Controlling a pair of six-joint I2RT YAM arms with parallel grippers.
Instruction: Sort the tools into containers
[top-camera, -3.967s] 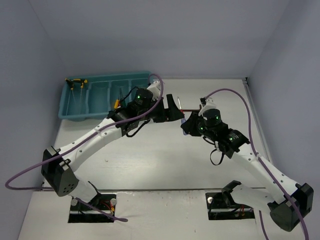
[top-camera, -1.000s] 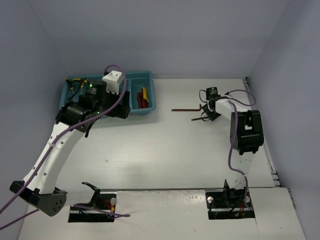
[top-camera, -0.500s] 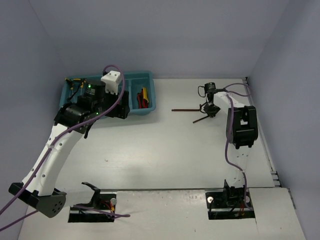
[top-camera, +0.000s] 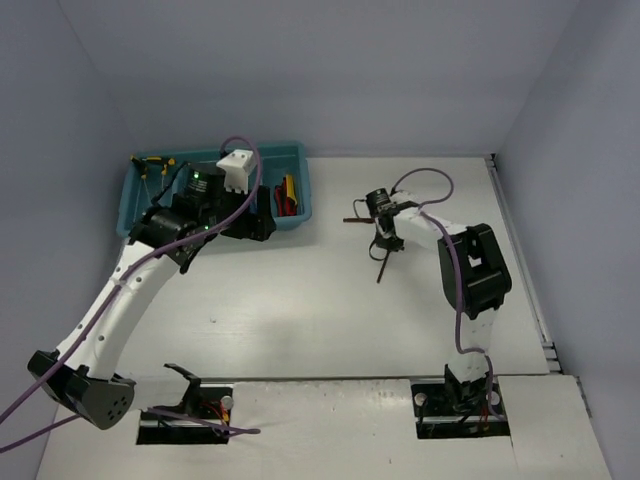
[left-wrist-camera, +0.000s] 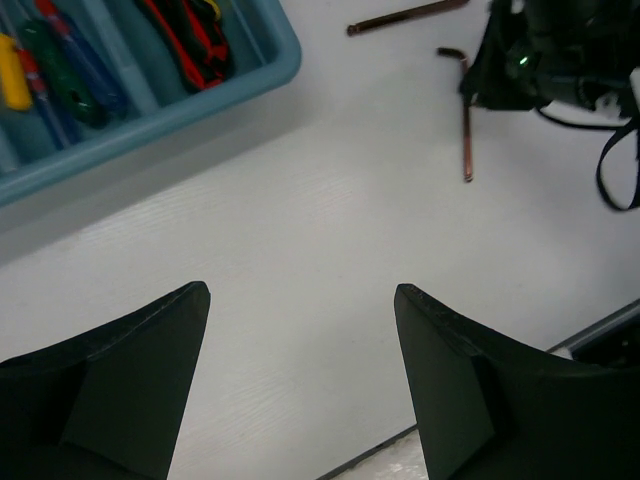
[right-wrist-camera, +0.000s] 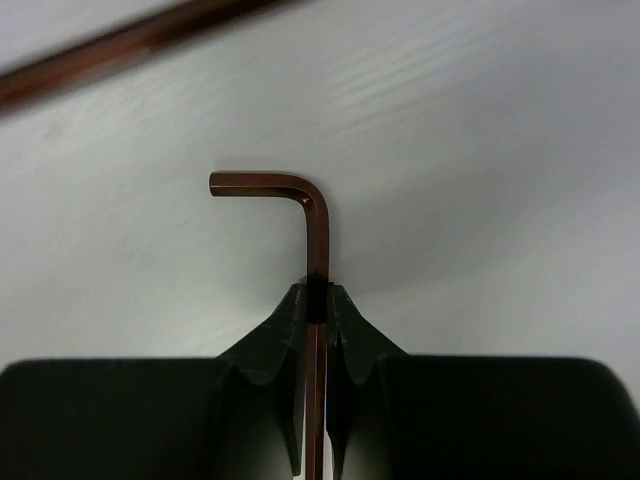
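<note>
The teal tray (top-camera: 270, 149) stands at the back left. Red-handled pliers (top-camera: 284, 195) lie in its right compartment, and they show in the left wrist view (left-wrist-camera: 190, 40) beside green, blue and yellow screwdrivers (left-wrist-camera: 60, 75). My left gripper (top-camera: 262, 222) is open and empty well above the table by the tray's right front corner, its jaws wide apart (left-wrist-camera: 300, 295). My right gripper (top-camera: 383, 238) is shut (right-wrist-camera: 317, 297) on the long leg of a dark brown L-shaped hex key (right-wrist-camera: 318, 225), low over the table. The key (top-camera: 381, 268) points toward the near side.
A second thin brown tool (top-camera: 356, 219) lies on the table just left of my right gripper; it also shows in the right wrist view (right-wrist-camera: 130, 45) and the left wrist view (left-wrist-camera: 405, 14). Yellow-handled tools (top-camera: 152, 163) sit at the tray's far left end.
My right gripper has swung left across the table with the hex key in it, turning the key to point toward the near edge. My left gripper has shifted slightly right beside the tray.
</note>
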